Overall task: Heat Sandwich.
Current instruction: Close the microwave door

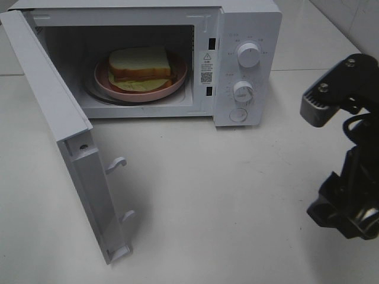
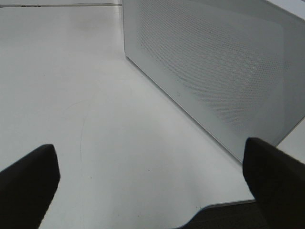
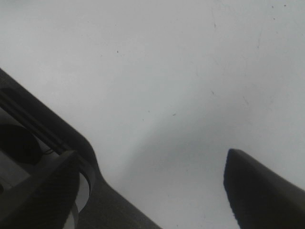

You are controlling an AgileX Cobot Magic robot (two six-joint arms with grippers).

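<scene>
White bread marked the sandwich (image 1: 141, 65), which lay on a pink plate (image 1: 176, 83) inside the microwave (image 1: 254, 35), whose door (image 1: 53, 100) stood wide open. The left gripper (image 2: 150, 160) faced the door's outer panel, jaws spread and empty. The right gripper (image 3: 152, 162) hung over the table (image 1: 225, 201), jaws apart, grasping nothing.

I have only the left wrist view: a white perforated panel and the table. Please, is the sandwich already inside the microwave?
Observer: Yes. The sandwich lies on the pink plate inside the microwave.
Operator: Is the door shut?
Observer: No, the door stands wide open, on the left side.
Operator: And the right gripper?
Observer: The right gripper is open above the table, holding nothing.
</scene>
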